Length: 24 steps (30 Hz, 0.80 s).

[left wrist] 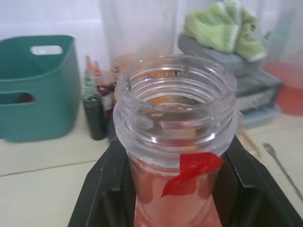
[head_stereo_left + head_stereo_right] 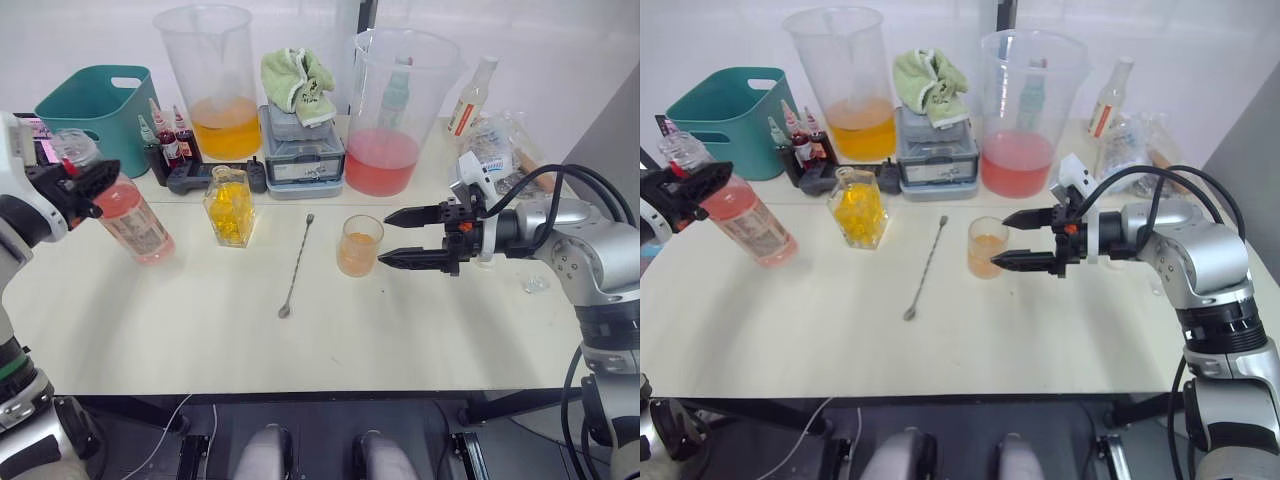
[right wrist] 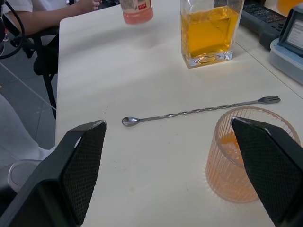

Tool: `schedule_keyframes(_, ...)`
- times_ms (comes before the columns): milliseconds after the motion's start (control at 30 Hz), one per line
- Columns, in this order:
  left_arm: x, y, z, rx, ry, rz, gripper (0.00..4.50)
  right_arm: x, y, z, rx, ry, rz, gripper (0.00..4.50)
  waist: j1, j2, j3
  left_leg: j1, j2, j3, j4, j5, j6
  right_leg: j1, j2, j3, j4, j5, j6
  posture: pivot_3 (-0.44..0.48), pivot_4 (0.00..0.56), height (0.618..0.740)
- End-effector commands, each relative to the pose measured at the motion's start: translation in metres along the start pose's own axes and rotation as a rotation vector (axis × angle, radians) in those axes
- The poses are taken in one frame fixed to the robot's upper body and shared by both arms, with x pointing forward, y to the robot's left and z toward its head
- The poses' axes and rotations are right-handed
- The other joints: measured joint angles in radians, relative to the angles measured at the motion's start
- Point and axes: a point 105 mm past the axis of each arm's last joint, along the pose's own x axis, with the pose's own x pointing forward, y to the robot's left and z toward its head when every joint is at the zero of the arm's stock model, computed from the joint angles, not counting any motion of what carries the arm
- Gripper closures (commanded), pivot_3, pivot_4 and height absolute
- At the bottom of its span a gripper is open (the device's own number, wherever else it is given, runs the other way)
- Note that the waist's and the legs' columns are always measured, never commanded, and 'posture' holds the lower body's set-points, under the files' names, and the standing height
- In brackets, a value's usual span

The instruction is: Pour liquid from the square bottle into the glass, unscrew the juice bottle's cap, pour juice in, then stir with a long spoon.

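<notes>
My left gripper [image 2: 85, 185] is shut on the neck of the juice bottle [image 2: 130, 218] at the table's left, and the bottle leans with its neck toward my left. Its mouth [image 1: 176, 101] is open; the cap is out of view. The square bottle [image 2: 229, 205] of yellow liquid stands upright mid-table. The long spoon [image 2: 296, 266] lies flat between it and the glass [image 2: 360, 245], which holds some orange liquid. My right gripper [image 2: 385, 239] is open just right of the glass, its fingertips higher than it and nothing between them.
Along the back stand a teal basket [image 2: 95, 110], a beaker of orange liquid [image 2: 215, 80], small dye bottles [image 2: 165, 145], a grey box [image 2: 300, 155] topped by a green cloth [image 2: 297, 80], a beaker of pink liquid [image 2: 395, 110] and a pale bottle [image 2: 470, 95]. A person [image 3: 47, 12] sits beyond the table's left end.
</notes>
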Motion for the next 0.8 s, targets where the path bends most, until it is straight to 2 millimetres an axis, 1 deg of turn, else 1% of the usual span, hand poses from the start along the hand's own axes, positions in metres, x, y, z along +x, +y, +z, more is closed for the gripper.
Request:
schedule_keyframes(33, 0.013, 0.013, 0.023, 0.107, -0.092, 0.067, 2.94, -0.01, 0.002, 0.013, -0.048, -0.028, -0.034, 0.04, 0.001, 0.0, 0.0, 0.0, 0.0, 0.0, 0.0, 0.0, 0.0, 0.0, 0.0, 0.0, 0.0, 0.0, 0.0, 0.0, 0.15, 0.74)
schedule_keyframes(167, 0.036, 0.021, 0.027, 0.084, -0.109, 0.094, 2.94, -0.015, 0.004, 0.012, -0.041, -0.03, -0.063, 0.04, 0.003, -0.002, 0.001, 0.0, 0.0, 0.0, 0.0, 0.0, -0.001, -0.001, 0.001, -0.001, 0.0, 0.0, -0.001, 0.0, 0.15, 0.74)
schedule_keyframes(267, 0.055, 0.029, 0.017, 0.117, -0.053, 0.127, 2.94, -0.019, 0.005, 0.012, -0.04, -0.03, -0.096, 0.04, -0.001, -0.002, 0.0, 0.0, 0.0, 0.001, -0.001, 0.0, 0.0, -0.001, 0.0, 0.0, 0.0, 0.001, -0.001, 0.0, 0.15, 0.74)
schedule_keyframes(333, 0.063, 0.034, 0.015, 0.112, -0.046, 0.149, 2.94, -0.021, 0.006, 0.012, -0.035, -0.033, -0.111, 0.04, -0.003, -0.002, 0.0, 0.0, 0.0, 0.001, -0.001, 0.0, 0.0, -0.001, 0.001, 0.0, 0.0, 0.001, -0.001, 0.0, 0.15, 0.74)
schedule_keyframes(500, 0.083, 0.033, 0.008, 0.087, -0.034, 0.145, 2.94, -0.026, 0.011, 0.009, -0.018, -0.028, -0.14, 0.04, -0.004, -0.002, 0.0, -0.001, 0.001, 0.001, -0.001, 0.0, 0.0, -0.002, 0.001, -0.001, 0.001, 0.001, -0.001, 0.0, 0.15, 0.74)
schedule_keyframes(600, 0.091, 0.033, 0.002, 0.08, -0.02, 0.151, 2.94, -0.029, 0.012, 0.009, -0.011, -0.029, -0.156, 0.04, -0.004, -0.002, 0.001, -0.002, 0.001, 0.001, -0.001, 0.0, 0.0, -0.002, 0.001, -0.001, 0.0, 0.001, -0.001, 0.0, 0.15, 0.74)
schedule_keyframes(800, 0.095, 0.032, -0.01, 0.098, -0.005, 0.138, 2.94, -0.033, 0.013, 0.009, -0.004, -0.025, -0.175, 0.04, -0.004, -0.003, 0.001, -0.003, 0.0, 0.001, -0.001, 0.0, 0.0, -0.002, 0.001, -0.001, 0.0, 0.001, -0.001, 0.0, 0.15, 0.74)
